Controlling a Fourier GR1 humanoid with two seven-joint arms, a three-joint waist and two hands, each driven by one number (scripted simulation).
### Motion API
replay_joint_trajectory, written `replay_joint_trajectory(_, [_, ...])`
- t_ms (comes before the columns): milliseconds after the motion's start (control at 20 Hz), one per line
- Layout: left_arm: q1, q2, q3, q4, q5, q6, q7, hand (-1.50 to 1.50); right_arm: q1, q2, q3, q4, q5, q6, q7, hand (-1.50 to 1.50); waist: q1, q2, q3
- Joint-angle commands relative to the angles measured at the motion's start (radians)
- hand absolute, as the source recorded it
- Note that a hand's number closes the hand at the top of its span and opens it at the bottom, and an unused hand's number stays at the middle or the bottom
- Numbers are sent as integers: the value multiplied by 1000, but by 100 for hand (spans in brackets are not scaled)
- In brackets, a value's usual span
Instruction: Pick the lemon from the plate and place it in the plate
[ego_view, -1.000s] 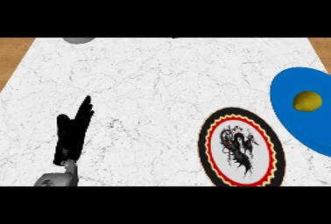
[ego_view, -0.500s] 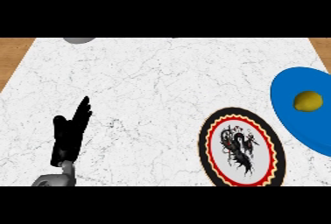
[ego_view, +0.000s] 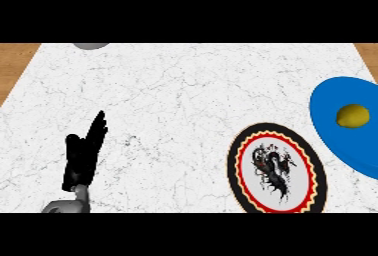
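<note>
The small yellow lemon sits on the plain blue plate, beside the patterned black-rimmed plate; the left hand rests open, holding nothing.

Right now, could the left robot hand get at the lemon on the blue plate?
Probably not easily. The left robot hand rests open at the counter's left, while the lemon sits on the blue plate at the far right, with the patterned plate lying between. Nothing covers the lemon.
</note>
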Motion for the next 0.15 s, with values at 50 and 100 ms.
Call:
replay_joint_trajectory(50, [17, 2, 8, -9, 12, -7, -8, 0, -4, -54, 8, -4, 5, -2, 45, -150, 2, -1, 0])
replay_joint_trajectory(100, [-50, 13, 33, 66, 17, -12, -8, 0, 11, 3, 10, 2, 8, -42, 9, -150, -3, 2, 0])
